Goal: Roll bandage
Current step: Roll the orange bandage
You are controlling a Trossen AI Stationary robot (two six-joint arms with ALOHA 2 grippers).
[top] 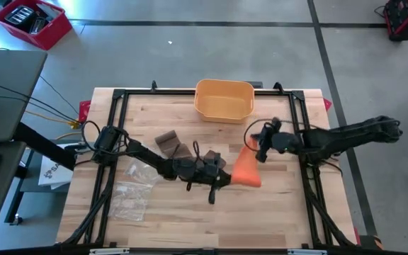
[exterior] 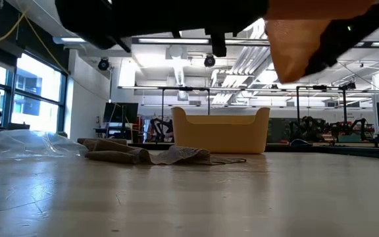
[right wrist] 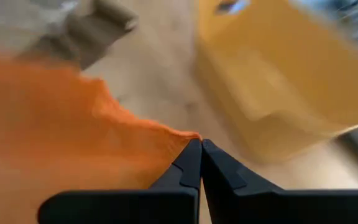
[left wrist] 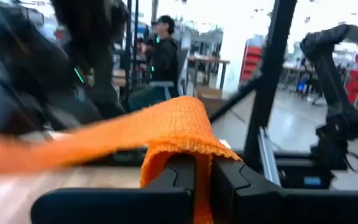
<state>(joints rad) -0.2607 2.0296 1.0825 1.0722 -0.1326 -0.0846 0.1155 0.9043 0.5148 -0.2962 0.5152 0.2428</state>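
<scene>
Orange bandage [top: 247,171] pinched between both grippers

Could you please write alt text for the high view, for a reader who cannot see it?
Both pincers, left and right, are shut on an orange bandage held between them over a wooden table. Behind it sits a yellow bin, beside it a brown bandage.

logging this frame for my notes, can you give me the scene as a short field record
held item: orange bandage, lifted off the table, stretched between both hands
left hand: shut on one end of the orange bandage
right hand: shut on the other end
brown bandage: lying partly unrolled on the table
yellow bin: at the table's far edge
plastic bag: on the table's left side
table: wooden top
</scene>
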